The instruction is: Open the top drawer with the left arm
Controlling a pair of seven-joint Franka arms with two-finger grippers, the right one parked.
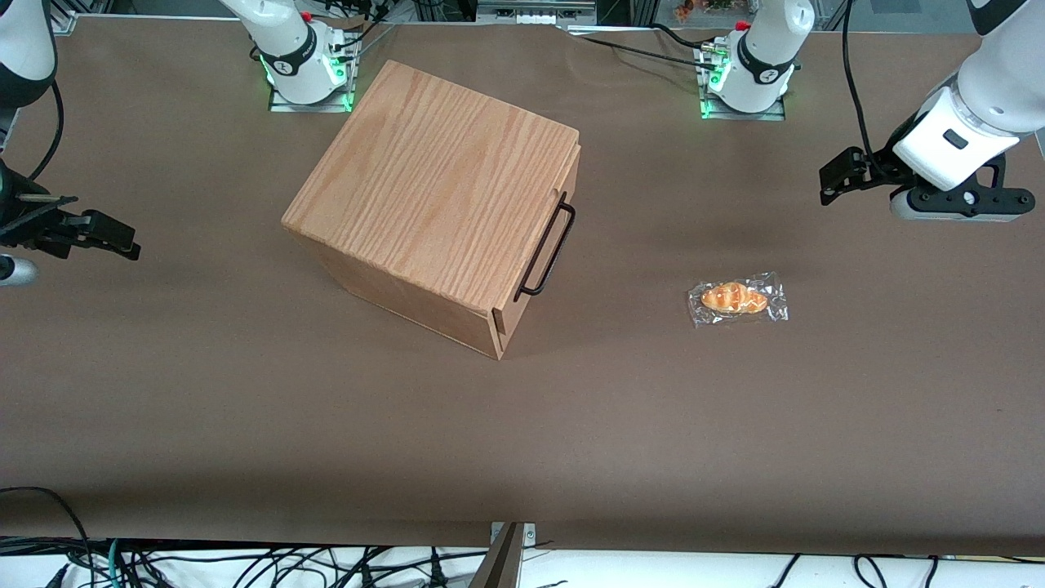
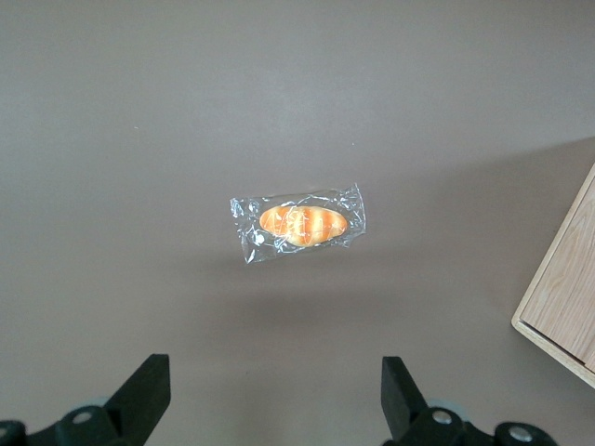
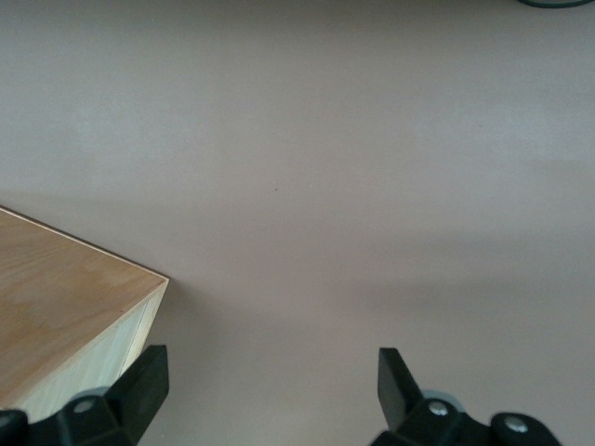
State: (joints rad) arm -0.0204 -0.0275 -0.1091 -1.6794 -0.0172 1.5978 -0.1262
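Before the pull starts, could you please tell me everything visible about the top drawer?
The top drawer sits shut in the oak-grain box, only a thin light-wood front edge showing at the top of the face turned toward the working arm's end. Its thin black bar handle stands off that face. Nothing touches it; the tool hangs open, well apart.

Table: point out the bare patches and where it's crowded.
Bare brown table runs between the oak box and the front camera, and between the drawer handle and the wrapped bread. The open left claw hangs above the bread's end. Crowded only near the arm bases.
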